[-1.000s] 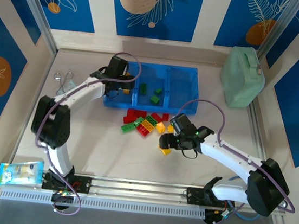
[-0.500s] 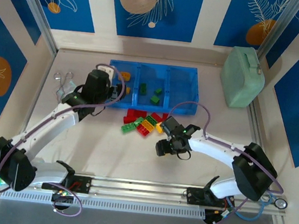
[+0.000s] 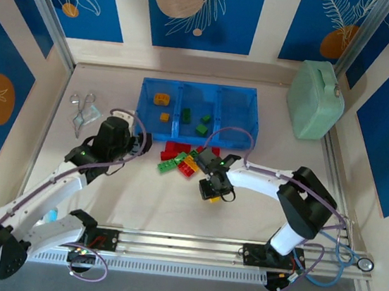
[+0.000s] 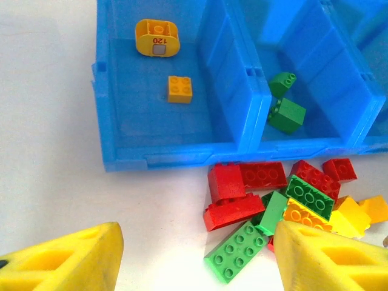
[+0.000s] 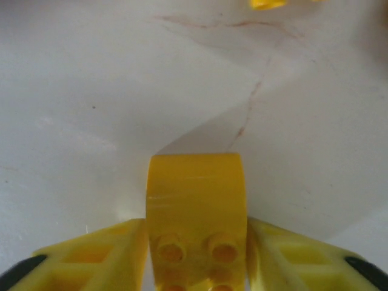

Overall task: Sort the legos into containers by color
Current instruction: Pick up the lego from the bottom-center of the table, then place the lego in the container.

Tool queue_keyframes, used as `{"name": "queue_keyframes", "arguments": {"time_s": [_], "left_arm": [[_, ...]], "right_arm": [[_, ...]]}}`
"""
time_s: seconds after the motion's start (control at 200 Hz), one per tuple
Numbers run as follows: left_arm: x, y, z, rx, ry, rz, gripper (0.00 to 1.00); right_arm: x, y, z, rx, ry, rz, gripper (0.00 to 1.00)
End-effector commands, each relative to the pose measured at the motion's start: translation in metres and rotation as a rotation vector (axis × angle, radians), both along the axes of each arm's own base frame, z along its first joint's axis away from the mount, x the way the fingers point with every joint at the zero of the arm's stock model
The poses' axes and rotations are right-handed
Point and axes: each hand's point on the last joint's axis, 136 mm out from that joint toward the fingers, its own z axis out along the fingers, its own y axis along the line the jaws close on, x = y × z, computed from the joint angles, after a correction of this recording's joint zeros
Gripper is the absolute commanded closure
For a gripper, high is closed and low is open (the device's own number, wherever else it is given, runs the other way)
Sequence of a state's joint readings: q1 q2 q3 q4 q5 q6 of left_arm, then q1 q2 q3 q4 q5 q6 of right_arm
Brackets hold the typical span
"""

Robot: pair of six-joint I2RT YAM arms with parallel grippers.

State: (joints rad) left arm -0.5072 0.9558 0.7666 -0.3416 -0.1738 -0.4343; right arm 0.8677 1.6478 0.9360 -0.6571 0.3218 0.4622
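Glossy plastic legos (image 4: 262,176); translucent plastic containers (image 4: 151,160); matt scuffed table (image 4: 48,91).

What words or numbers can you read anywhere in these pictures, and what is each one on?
"120": on the near side of the round yellow piece, which lies in the left compartment of the blue tray.
No other text can be made out.

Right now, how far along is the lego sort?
Done: a round yellow piece and a small yellow brick lie in the left compartment of the tray, and green bricks in the middle one. In hand: the right hand is closed on a yellow lego. The left hand is open beside the pile. Left: that pile of reds, greens and yellows in front of the tray.
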Motion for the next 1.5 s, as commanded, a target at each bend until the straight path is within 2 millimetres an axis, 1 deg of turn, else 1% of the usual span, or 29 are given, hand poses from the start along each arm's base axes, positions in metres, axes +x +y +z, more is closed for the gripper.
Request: {"name": "queue_keyframes", "arguments": {"time_s": [0.0,0.075,0.13,0.185,0.28,0.375,0.505,0.63,0.795,0.866,0.931,1.026,1.171,1.316,1.391,1.451,1.496], "left_arm": [[-0.013,0.01,-0.015,0.016,0.038,0.029,0.33],[-0.019,0.012,-0.021,0.012,0.051,0.028,0.34],[-0.023,0.012,-0.024,0.008,0.061,0.024,0.34],[-0.028,0.012,-0.027,0.002,0.071,0.015,0.34],[-0.036,0.012,-0.035,0.003,0.089,0.009,0.35],[-0.046,0.016,-0.045,-0.001,0.114,0.013,0.35],[-0.062,0.021,-0.055,-0.032,0.141,0.02,0.35],[-0.076,0.027,-0.063,-0.048,0.163,0.027,0.35],[-0.091,0.043,-0.067,-0.026,0.169,0.063,0.34],[-0.095,0.044,-0.068,-0.036,0.169,0.062,0.34],[-0.097,0.042,-0.069,-0.058,0.172,0.055,0.34],[-0.099,0.04,-0.073,-0.076,0.184,0.052,0.35],[-0.1,0.038,-0.075,-0.084,0.187,0.044,0.35],[-0.098,0.036,-0.073,-0.088,0.182,0.036,0.35],[-0.097,0.032,-0.07,-0.101,0.175,0.024,0.35],[-0.096,0.029,-0.066,-0.11,0.169,0.015,0.35],[-0.095,0.028,-0.063,-0.111,0.164,0.008,0.35]], "right_arm": [[0.001,0.0,0.007,-0.085,-0.015,0.035,0.69],[0.004,0.007,0.016,-0.092,-0.034,0.058,0.71],[0.008,0.016,0.027,-0.07,-0.051,0.07,0.71],[0.014,0.028,0.042,-0.034,-0.077,0.084,0.71],[0.032,0.052,0.072,0.046,-0.137,0.105,0.71],[0.055,0.08,0.103,0.135,-0.194,0.125,0.71],[0.092,0.111,0.142,0.199,-0.265,0.143,0.71],[0.127,0.135,0.164,0.232,-0.307,0.161,0.71],[0.17,0.166,0.175,0.25,-0.341,0.175,0.7],[0.187,0.176,0.174,0.248,-0.36,0.172,0.7],[0.2,0.187,0.17,0.261,-0.367,0.176,0.7],[0.216,0.198,0.163,0.265,-0.38,0.179,0.7],[0.234,0.211,0.155,0.254,-0.441,0.205,0.68],[0.248,0.215,0.147,0.277,-0.463,0.192,0.66],[0.254,0.216,0.147,0.285,-0.476,0.186,0.64],[0.256,0.217,0.149,0.291,-0.484,0.186,0.61],[0.256,0.218,0.154,0.302,-0.491,0.185,0.56]]}}
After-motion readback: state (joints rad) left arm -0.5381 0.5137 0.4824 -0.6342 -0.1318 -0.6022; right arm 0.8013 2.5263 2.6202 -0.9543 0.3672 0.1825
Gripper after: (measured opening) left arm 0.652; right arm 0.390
